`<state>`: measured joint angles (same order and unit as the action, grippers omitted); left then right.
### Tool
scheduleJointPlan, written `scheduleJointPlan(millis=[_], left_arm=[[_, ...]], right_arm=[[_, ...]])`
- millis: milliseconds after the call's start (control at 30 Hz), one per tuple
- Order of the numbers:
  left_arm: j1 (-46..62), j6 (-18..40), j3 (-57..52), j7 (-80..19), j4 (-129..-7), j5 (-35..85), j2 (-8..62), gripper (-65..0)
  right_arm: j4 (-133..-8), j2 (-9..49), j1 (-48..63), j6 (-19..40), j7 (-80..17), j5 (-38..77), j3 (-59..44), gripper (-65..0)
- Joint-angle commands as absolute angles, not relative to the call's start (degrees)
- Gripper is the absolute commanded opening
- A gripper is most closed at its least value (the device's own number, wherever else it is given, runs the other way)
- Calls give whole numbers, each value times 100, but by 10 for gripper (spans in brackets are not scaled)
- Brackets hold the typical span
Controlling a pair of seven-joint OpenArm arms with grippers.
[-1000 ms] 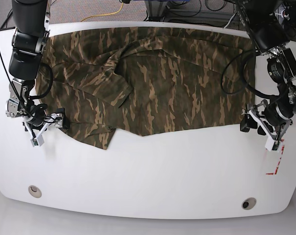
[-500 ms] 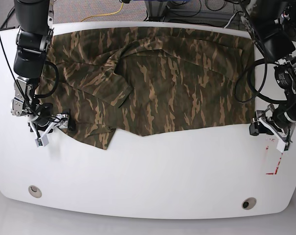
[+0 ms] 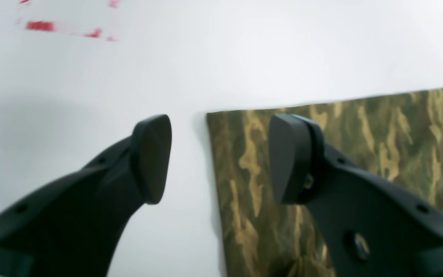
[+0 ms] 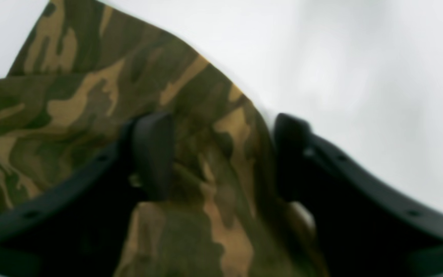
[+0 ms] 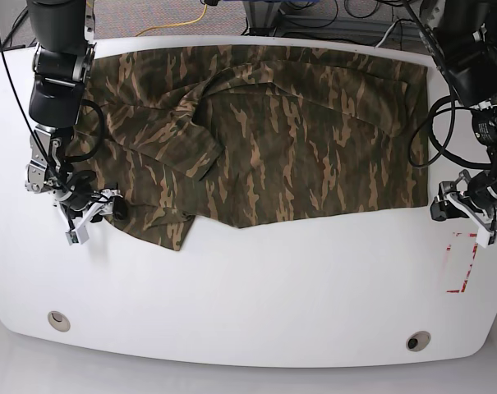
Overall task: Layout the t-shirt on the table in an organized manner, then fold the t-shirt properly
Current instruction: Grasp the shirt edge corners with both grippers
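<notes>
The camouflage t-shirt (image 5: 264, 131) lies spread over the far half of the white table (image 5: 256, 295), with a folded flap and wrinkles on its left part. My left gripper (image 5: 439, 210) is open at the shirt's near right corner. In the left wrist view the gripper (image 3: 219, 157) straddles that corner of the t-shirt (image 3: 383, 127), one finger on bare table (image 3: 244, 57). My right gripper (image 5: 114, 210) is at the shirt's left edge. In the right wrist view it (image 4: 221, 157) stands open around a raised fold of the t-shirt (image 4: 90, 96).
A red rectangular mark (image 5: 462, 263) is on the table just in front of the left gripper and also shows in the left wrist view (image 3: 40, 26). Two round holes (image 5: 58, 319) (image 5: 417, 341) sit near the front edge. Cables lie behind the table.
The left gripper has moved toward the table's right edge, to the shirt's corner. The right gripper has shifted slightly to the right, in over the shirt's left edge. The shirt has barely moved.
</notes>
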<state>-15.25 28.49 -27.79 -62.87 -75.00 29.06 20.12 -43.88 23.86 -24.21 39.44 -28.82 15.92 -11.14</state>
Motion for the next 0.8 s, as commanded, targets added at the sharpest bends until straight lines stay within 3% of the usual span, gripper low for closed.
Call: scheduleJointPlan(millis=[0, 267, 467, 767], left_arm=[[-1648, 2879, -2791, -6149, -7556, 3011, 2097, -274], [-1631, 2879, -2791, -6149, -7556, 3011, 2097, -274], [-1640, 2879, -2782, -6141, -7547, 3011, 2097, -274], [-1666, 2888, -2774, -6141, -7231, 3011, 2097, -272]], right_arm=[[-4453, 2413, -2448, 4000, -2993, 1613, -1103, -341], [-4462, 2387, -2404, 4000, -2993, 1613, -1103, -395], [-4462, 2387, -2404, 4000, -2993, 1613, -1103, -640], [-4462, 2387, -2404, 4000, -2993, 1613, -1095, -650]])
